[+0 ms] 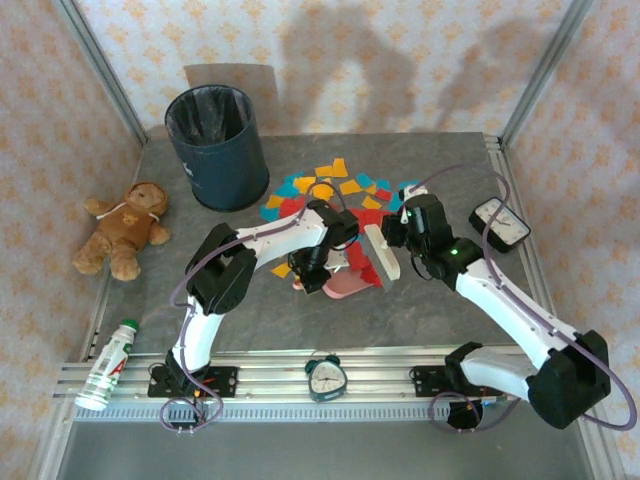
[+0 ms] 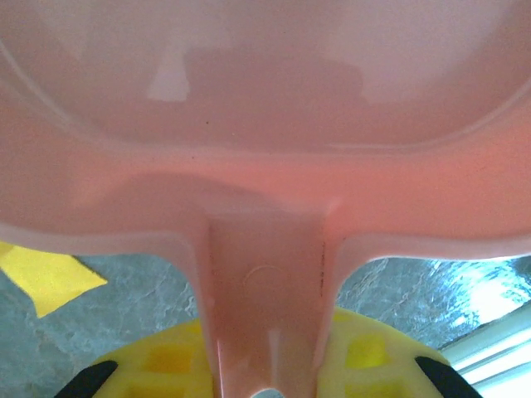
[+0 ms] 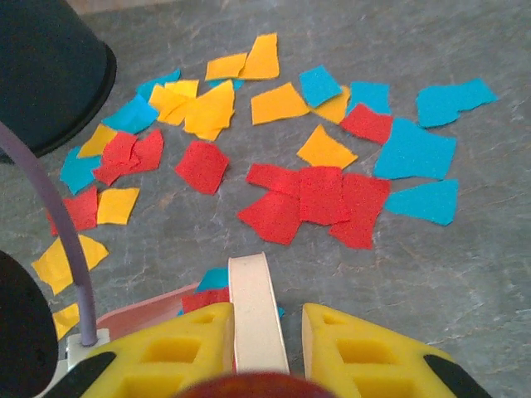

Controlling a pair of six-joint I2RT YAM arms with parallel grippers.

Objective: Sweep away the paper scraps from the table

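Grey table [image 1: 270,325] under paper scraps [image 1: 349,186], dark bin [image 1: 217,148], white clock [image 1: 499,222].

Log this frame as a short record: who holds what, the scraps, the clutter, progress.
left jaws: shut on dustpan handle
right jaws: shut on brush
scraps: red, yellow-orange and blue, spread flat on the table between bin and arms
dustpan position: at the near edge of the pile, left of the brush
clutter: teddy far left; bottle near left; clocks at near edge and right
progress: most scraps not yet swept
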